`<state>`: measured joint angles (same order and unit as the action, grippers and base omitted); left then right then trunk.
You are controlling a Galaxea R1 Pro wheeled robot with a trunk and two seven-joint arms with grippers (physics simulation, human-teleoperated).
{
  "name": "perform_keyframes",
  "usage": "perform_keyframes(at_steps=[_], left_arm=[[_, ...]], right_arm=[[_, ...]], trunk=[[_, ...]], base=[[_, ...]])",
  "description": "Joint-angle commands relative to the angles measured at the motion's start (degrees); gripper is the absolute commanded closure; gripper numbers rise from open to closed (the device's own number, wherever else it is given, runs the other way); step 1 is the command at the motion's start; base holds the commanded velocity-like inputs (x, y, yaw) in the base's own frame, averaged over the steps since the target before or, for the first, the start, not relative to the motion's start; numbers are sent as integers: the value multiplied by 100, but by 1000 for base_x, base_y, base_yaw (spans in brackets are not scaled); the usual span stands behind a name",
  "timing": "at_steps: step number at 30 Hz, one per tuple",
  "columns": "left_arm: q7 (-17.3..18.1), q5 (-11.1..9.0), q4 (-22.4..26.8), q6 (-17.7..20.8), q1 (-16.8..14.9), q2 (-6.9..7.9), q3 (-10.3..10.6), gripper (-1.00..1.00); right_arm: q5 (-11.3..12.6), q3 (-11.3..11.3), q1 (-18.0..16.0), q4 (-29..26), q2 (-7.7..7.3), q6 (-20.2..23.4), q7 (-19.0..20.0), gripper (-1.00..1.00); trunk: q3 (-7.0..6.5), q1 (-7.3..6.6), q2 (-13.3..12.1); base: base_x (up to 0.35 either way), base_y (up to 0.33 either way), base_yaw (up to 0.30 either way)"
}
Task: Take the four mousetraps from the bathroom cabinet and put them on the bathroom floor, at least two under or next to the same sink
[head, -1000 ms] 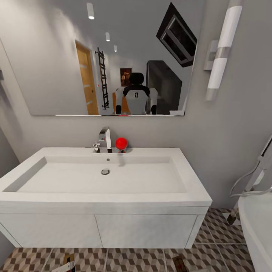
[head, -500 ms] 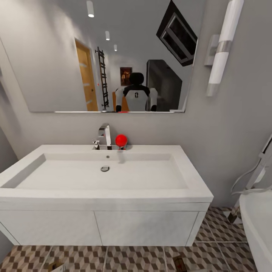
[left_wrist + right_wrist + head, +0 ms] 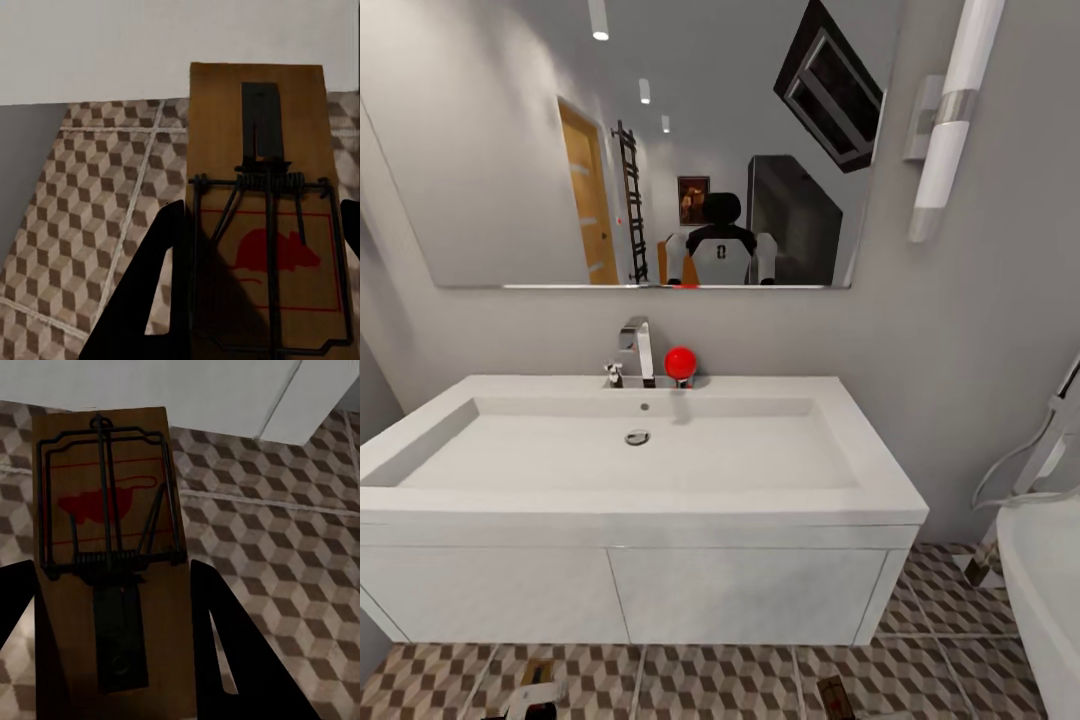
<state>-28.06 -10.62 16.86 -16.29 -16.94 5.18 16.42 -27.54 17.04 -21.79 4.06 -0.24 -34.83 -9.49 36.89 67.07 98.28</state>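
My left gripper is shut on a mousetrap, a wooden board with a dark spring and a red mouse mark, held over the bathroom floor near the white vanity front. A second mousetrap sits in my right gripper, which is shut on it above the cube-pattern bathroom floor. In the head view both mousetraps peek in at the bottom edge, in front of the vanity under the sink. The cabinet is in view.
A wide white vanity with two doors stands against the grey wall. A chrome faucet and a red ball sit behind the basin. A mirror hangs above, and a white bathtub stands at the right.
The head view has shifted, so the sink and mirror sit slightly higher in the picture. The left mousetrap dipped towards the bottom edge and came back up; the right one barely moved.
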Motion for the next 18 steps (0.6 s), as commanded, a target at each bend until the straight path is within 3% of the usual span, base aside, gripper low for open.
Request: perform_keyframes(at_steps=[1, 18], left_arm=[[-30, 14, 62, 45, -3, 3, 42, 100], [45, 52, 47, 42, -4, -2, -20, 100]], right_arm=[[-41, 28, -10, 24, -3, -32, -24, 100], [-36, 40, -10, 23, -3, -31, 2, 100]], trunk=[[24, 22, 44], [275, 330, 606]], base=[[0, 0, 0], [0, 0, 0]])
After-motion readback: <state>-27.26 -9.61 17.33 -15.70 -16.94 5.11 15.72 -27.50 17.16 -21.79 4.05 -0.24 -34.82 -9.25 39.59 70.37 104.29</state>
